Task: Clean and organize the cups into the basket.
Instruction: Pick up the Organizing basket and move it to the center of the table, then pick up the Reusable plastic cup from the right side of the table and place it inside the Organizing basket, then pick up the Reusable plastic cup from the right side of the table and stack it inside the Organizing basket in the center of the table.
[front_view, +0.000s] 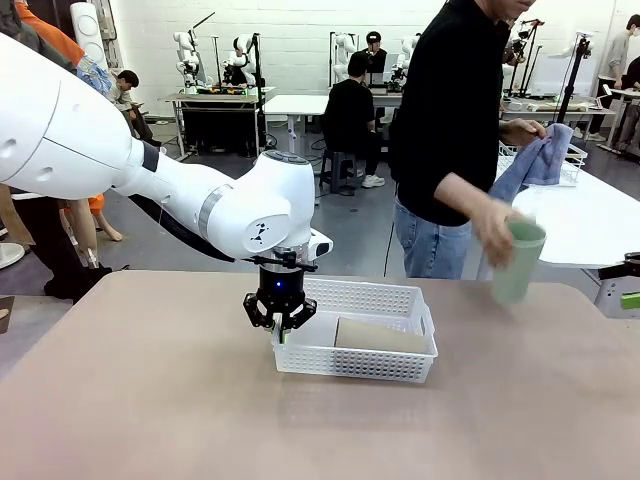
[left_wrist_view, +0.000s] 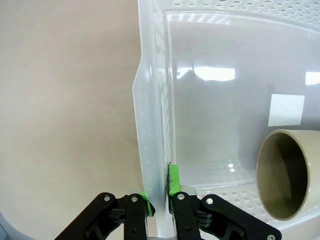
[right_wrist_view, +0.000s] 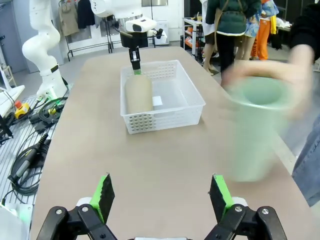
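Left wrist view has the left gripper (left_wrist_view: 161, 192) clamped on the short end wall of the basket (left_wrist_view: 150, 125), one green pad on each face of the thin plastic. A tan cup (left_wrist_view: 282, 175) lies on its side inside, mouth toward the camera. The basket sits on the table (front_view: 150, 400) near its middle. At the far right a person's hand (front_view: 497, 228) holds a mint green cup (front_view: 518, 262) upright above the table edge, with a blue cloth (front_view: 535, 160) in the other hand. The right gripper (right_wrist_view: 162, 197) hovers well above the table with its jaws wide apart and nothing between them. The pinch on that flexible wall looks like the weak point: if the arm drags or tilts the basket, the plastic may bend or slip free, and the lying cup may roll against the side. A handover of the green cup could also misfire, since the cup is blurred with motion and well ahead of the open pads. The left wrist view settles how the pads straddle the wall, which the front view hides behind the gripper body. The right wrist view adds how the green cup stands relative to the waiting jaws.
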